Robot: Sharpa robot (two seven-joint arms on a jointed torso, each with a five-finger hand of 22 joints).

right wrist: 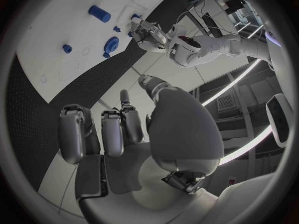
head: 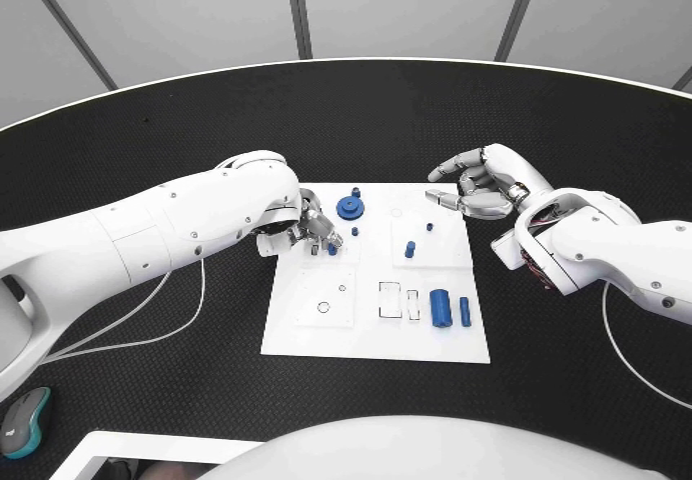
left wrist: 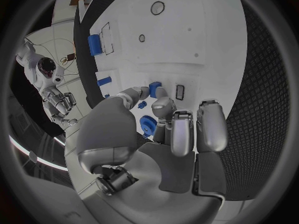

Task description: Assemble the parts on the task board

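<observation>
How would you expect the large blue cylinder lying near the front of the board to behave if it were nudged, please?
The large blue cylinder lies on its side on the flat task board, so it would probably roll sideways. It looks rigid, smooth and likely light, so it may slip in a loose pinch.

Task board point(head: 378, 340) and blue parts, head view

White rectangular plate lying flat mid-counter. Blue gear point(head: 349, 207) at 11 o'clock, small peg point(head: 356, 191) just beyond it. Short peg point(head: 410, 249) standing near centre. Large cylinder point(head: 440, 308) and slimmer bar point(head: 464, 309) lying side by side at 4 o'clock. Small blue piece point(head: 332, 249) at 9 o'clock, at the left hand's fingertips point(head: 326, 240).
</observation>
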